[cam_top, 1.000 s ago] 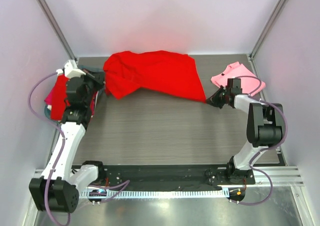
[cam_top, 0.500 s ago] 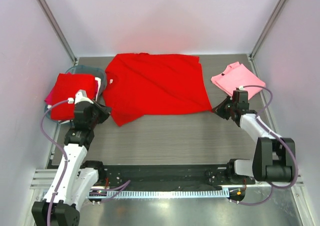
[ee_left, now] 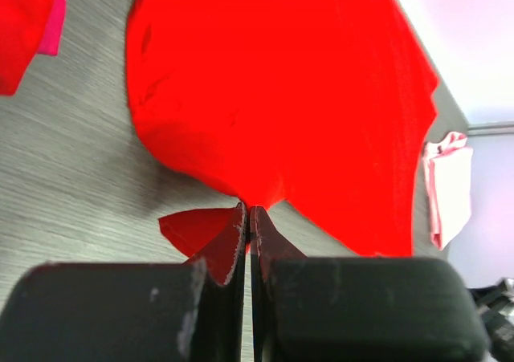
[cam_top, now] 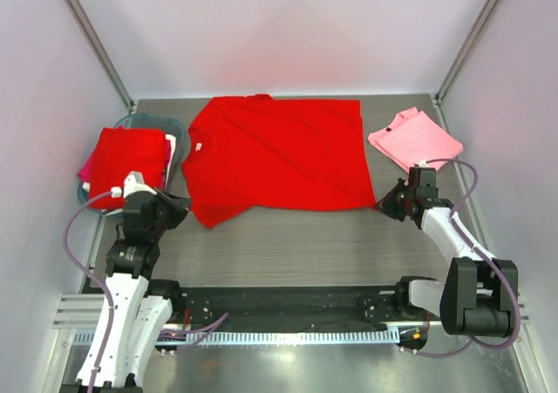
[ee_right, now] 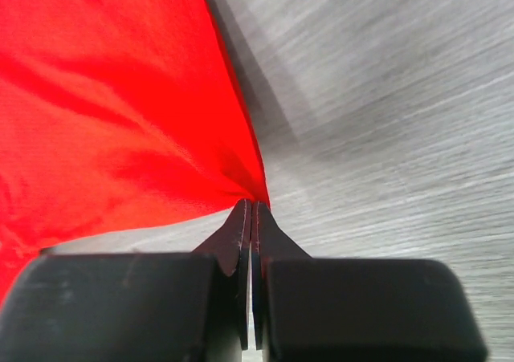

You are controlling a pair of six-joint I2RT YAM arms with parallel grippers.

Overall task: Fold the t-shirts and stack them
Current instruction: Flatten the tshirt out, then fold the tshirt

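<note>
A bright red t-shirt (cam_top: 279,153) lies spread flat across the middle of the table, collar to the left. My left gripper (cam_top: 181,210) is shut on its near left corner; in the left wrist view the red t-shirt (ee_left: 289,97) runs away from the pinching left gripper (ee_left: 249,211). My right gripper (cam_top: 382,204) is shut on the near right corner, where the red t-shirt (ee_right: 112,113) bunches at the right gripper (ee_right: 252,205). A light pink t-shirt (cam_top: 413,138) lies folded at the back right. Another red t-shirt (cam_top: 126,162) sits folded on the left.
The folded red shirt rests on a teal basin (cam_top: 179,133) at the left edge, with a magenta shirt (cam_top: 85,168) showing beneath it. Metal frame posts and pale walls close in the table on three sides. The arms' base rail (cam_top: 288,310) runs along the near edge.
Both grippers have pulled the red shirt toward the near edge, spreading it flatter. The left arm has moved off the basin.
</note>
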